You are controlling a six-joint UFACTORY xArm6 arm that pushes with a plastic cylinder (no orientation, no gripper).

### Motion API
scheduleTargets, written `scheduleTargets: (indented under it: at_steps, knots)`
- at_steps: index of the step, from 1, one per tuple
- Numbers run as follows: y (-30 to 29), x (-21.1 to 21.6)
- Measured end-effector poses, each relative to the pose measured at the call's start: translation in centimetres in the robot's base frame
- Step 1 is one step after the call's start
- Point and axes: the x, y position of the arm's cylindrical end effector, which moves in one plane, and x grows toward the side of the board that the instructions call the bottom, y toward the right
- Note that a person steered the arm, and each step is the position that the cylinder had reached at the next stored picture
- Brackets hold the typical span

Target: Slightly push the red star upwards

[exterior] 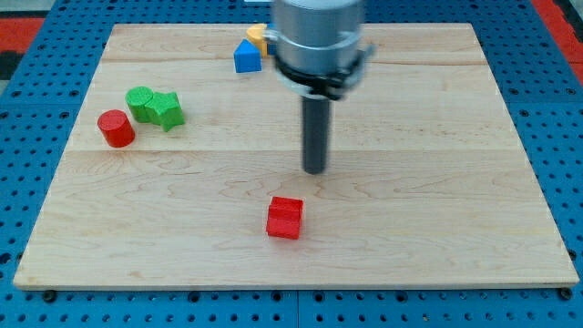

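The red star [284, 218] lies on the wooden board [437, 182] near the view's bottom centre. My tip [314, 169] stands on the board just above it and slightly to its right, a small gap apart, not touching. The dark rod rises from the tip to the grey arm body [317, 36] at the view's top.
A red cylinder [116, 128] sits at the view's left, with two green blocks [155, 107] touching each other just right of it. A blue block [246, 58] and a yellow block [258, 37] sit at the top, left of the arm body, the yellow partly hidden.
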Motion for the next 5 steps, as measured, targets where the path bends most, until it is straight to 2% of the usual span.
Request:
scheduleTargets:
  at_steps: [1, 2, 4, 5]
  knots:
    - [0.3, 6.3]
    - [1.3, 10.2]
    - [5.6, 12.7]
    - [-1.8, 11.1]
